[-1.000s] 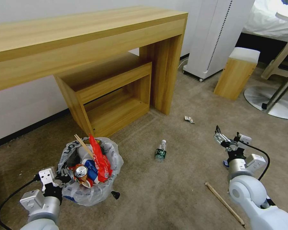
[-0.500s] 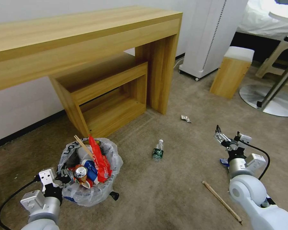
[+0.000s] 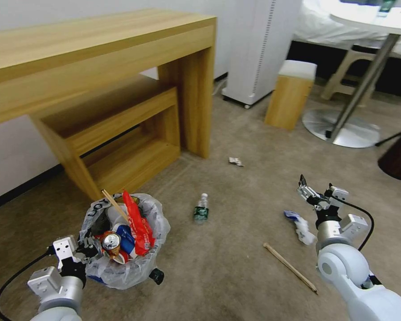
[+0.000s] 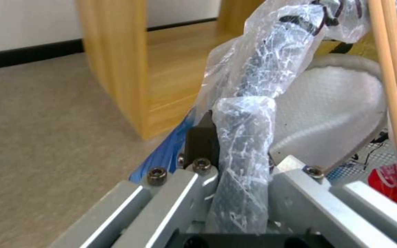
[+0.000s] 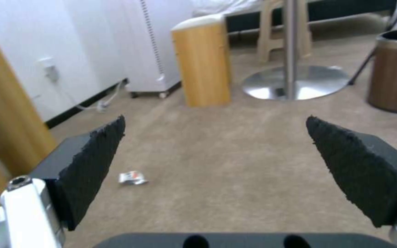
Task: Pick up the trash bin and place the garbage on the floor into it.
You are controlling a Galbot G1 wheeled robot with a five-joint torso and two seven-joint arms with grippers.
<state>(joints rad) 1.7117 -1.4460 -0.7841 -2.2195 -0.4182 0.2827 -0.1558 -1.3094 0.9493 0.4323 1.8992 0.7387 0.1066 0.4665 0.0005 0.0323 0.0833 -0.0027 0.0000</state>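
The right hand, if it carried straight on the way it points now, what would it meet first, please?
Probably bare carpet: the right hand is open, with nothing between its fingers. The small crumpled wrapper lies off to one side, and the wooden stool stands farther off.

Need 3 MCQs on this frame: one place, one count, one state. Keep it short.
1. Where does the small bottle lie?
A on the desk
B on the floor between the trash bin and the right gripper
C in the bin

2. How many wooden sticks lie on the floor?
A one
B three
C none

3. The left gripper is:
A open over the floor
B shut on the trash bin
C holding the can

B: it lies on the floor, trash bin on one side, right gripper on the other.
A: one stick.
B: the left gripper clamps the bagged rim.
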